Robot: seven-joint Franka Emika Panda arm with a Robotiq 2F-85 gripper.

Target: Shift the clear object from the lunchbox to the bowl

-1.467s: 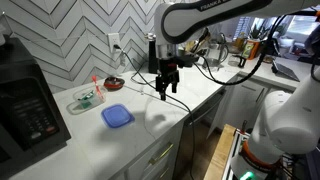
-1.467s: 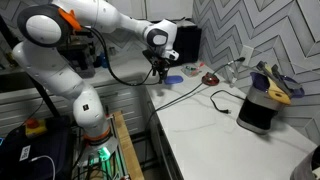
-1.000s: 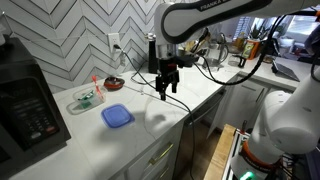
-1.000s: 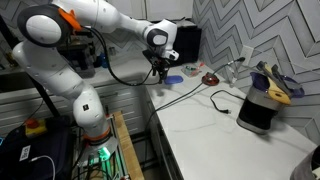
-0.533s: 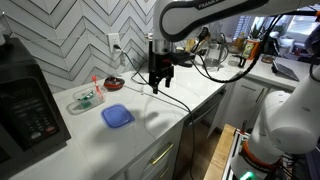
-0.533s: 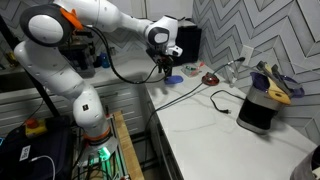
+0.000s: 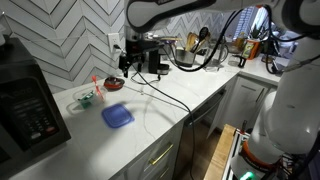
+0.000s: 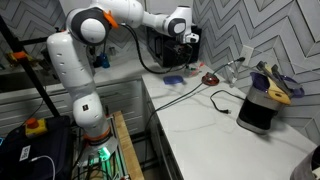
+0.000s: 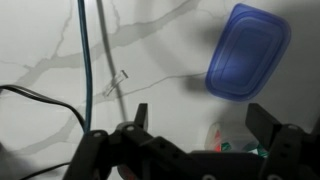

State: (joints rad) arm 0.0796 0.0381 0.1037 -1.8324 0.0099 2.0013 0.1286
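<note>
The see-through lunchbox (image 7: pixel 85 99) sits on the white counter near the wall, with green and red bits inside. In the wrist view only its edge (image 9: pixel 213 137) shows, low between the fingers. I cannot make out the clear object. The dark reddish-brown bowl (image 7: pixel 113 84) stands just beside the lunchbox by the wall; it also shows in an exterior view (image 8: pixel 210 78). My gripper (image 7: pixel 127 62) is open and empty, raised above the counter near the bowl. It shows in an exterior view (image 8: pixel 188 38) and in the wrist view (image 9: pixel 203 120).
A flat blue lid (image 7: pixel 117 116) lies on the counter in front of the lunchbox, also in the wrist view (image 9: pixel 247 50). Cables (image 9: pixel 85 60) run across the counter. A black appliance (image 7: pixel 25 105) stands at one end, a coffee machine (image 8: pixel 258 105) further along.
The arm has swung from above the middle of the counter towards the wall, and the gripper now hangs near the bowl and lunchbox. The jaws stay open. The objects have not moved.
</note>
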